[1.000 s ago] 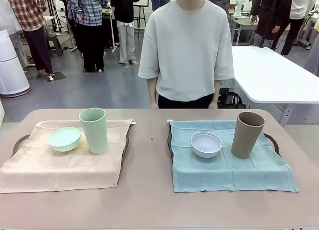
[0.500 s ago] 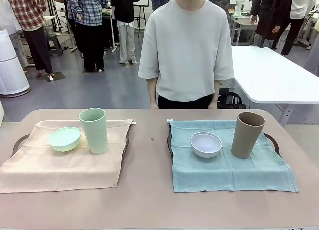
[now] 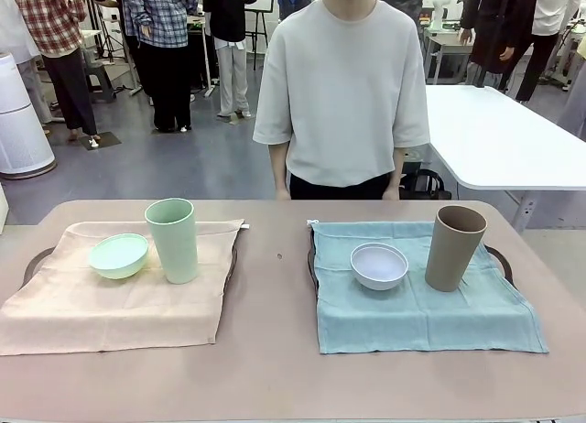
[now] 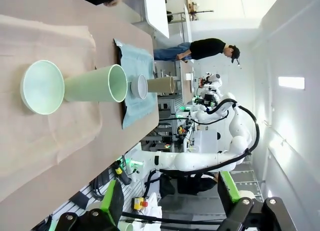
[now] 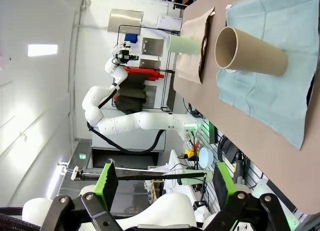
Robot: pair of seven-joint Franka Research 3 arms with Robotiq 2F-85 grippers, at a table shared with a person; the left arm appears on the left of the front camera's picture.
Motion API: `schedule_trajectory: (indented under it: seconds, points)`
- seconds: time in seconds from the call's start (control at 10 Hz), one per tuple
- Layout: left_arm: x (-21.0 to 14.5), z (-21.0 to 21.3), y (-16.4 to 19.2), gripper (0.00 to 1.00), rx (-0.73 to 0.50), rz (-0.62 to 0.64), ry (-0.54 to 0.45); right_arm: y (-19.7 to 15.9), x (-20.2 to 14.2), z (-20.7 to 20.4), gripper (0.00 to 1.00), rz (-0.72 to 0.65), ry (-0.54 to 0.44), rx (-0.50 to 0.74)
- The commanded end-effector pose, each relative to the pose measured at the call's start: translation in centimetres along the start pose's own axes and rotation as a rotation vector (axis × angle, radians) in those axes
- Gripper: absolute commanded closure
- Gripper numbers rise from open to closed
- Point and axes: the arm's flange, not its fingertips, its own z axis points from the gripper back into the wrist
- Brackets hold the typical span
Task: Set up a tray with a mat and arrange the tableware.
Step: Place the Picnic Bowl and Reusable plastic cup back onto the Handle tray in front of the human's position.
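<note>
Left tool and right tool hang back, jaws apart, empty. Green bowl and cup sit on the peach mat; approach the cup squarely, grip mid-height.

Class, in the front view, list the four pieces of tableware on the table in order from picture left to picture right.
pale green bowl → pale green cup → white bowl → tan-brown cup

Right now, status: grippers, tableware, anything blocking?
Left gripper open, empty; right gripper open, empty, both off the table. Green bowl and green cup on beige mat; white bowl and brown cup on blue mat. Nothing blocking.
</note>
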Motion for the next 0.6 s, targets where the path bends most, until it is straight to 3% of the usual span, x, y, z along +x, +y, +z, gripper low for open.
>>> schedule_trajectory:
  seconds: [0.0, 0.5]
  points:
    - [-0.34, 0.03, 0.0, 0.0, -0.013, -0.005, -0.002, -0.46, -0.14, -0.01, 0.0, 0.017, 0.004, 0.002]
    - [-0.34, 0.03, 0.0, 0.0, -0.013, -0.005, -0.002, -0.46, -0.14, -0.01, 0.0, 0.017, 0.004, 0.002]
